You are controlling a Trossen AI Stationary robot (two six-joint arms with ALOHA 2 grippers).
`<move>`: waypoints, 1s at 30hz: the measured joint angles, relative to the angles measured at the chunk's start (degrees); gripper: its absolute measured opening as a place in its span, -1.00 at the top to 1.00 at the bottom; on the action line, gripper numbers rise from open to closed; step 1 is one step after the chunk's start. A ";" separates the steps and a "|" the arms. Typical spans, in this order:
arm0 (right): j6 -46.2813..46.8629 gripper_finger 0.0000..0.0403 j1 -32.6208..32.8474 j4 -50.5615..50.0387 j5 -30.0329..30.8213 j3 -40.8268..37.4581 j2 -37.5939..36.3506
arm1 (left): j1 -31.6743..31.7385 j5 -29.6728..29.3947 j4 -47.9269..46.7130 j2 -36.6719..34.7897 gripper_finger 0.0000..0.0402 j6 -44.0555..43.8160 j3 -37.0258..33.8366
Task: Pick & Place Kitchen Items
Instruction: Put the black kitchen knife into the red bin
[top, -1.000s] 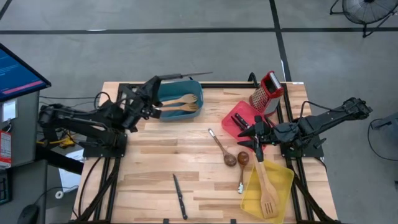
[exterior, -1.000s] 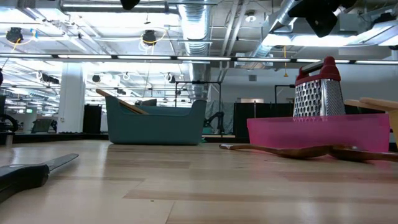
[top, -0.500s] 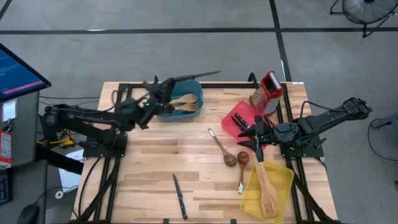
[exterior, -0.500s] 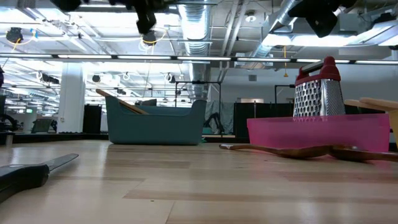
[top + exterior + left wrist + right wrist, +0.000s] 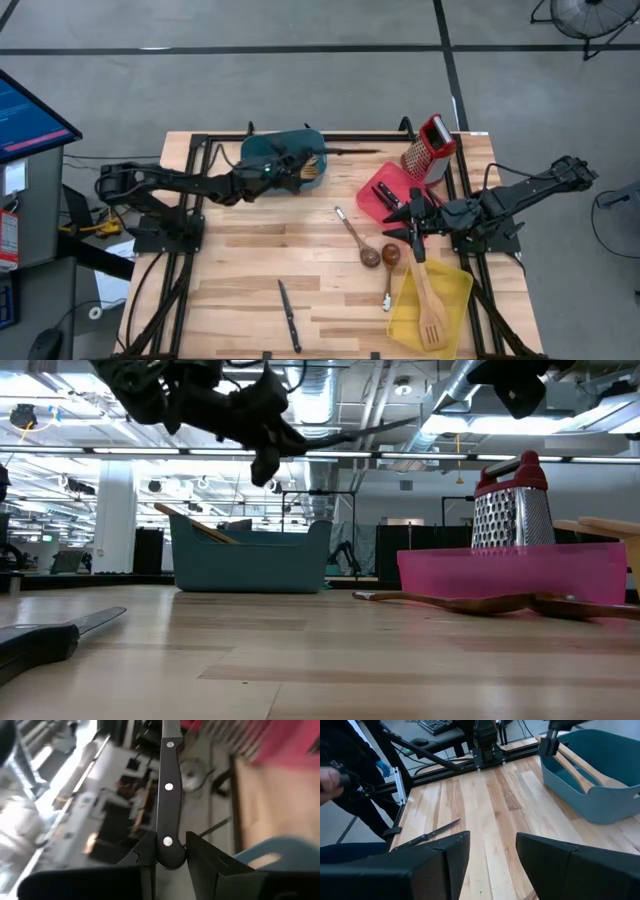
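**Left arm holds a knife over the teal bin; right arm waits by the red bin**

Much of the teal plastic bin [image 5: 300,160] at the far middle of the table is covered in the high view by the left arm, so only part of the pale wooden utensils [image 5: 306,170] inside it shows. The knife's blade tip is cut off in the left wrist view, and the room behind it is blurred.

The left arm reaches rightward across the far left of the wooden table [image 5: 250,260], stretched long and low. The left gripper [image 5: 169,851] pinches the butt end of a black-handled steel knife with three rivets [image 5: 168,785]; the knife sticks out level to the right, above the teal bin and toward the steel box grater with a red handle [image 5: 428,147].

The right arm rests at the right edge, its right gripper [image 5: 410,222] hovering just beside the red plastic bin [image 5: 385,190], fingers spread with nothing between them.

Two dark brown-bowled wooden spoons [image 5: 372,252] lie near the middle right, just left of the yellow plastic bin [image 5: 432,300], which holds a pale wooden slotted turner [image 5: 428,305]. A second black-handled knife [image 5: 289,315] lies flat at the near middle, well apart from both arms. In the right wrist view a person's hand [image 5: 331,779] shows beyond the table's edge.
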 joint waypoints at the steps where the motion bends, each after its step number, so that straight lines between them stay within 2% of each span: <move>1: 0.41 0.14 0.00 -0.02 0.00 0.00 0.00 | -0.02 1.49 -0.29 0.44 0.71 -1.78 0.01; 7: 1.02 0.14 0.00 -0.02 0.00 0.00 0.00 | -0.04 9.24 -11.75 0.94 0.71 -13.02 4.65; 12: 1.06 0.14 0.00 -0.01 0.00 0.00 0.00 | 0.75 10.47 -27.46 0.92 0.71 -15.83 14.08; 15: 1.07 0.14 0.00 -0.01 0.00 0.00 0.00 | 1.48 13.24 -33.33 0.91 0.71 -16.53 19.16; 22: 1.07 0.14 0.00 0.00 0.00 0.00 0.00 | 3.41 20.14 -39.82 0.87 0.71 -16.62 23.48; 30: 0.71 0.14 -1.30 2.38 1.86 -0.01 0.00 | 3.23 20.97 -43.28 5.03 0.71 -17.71 23.46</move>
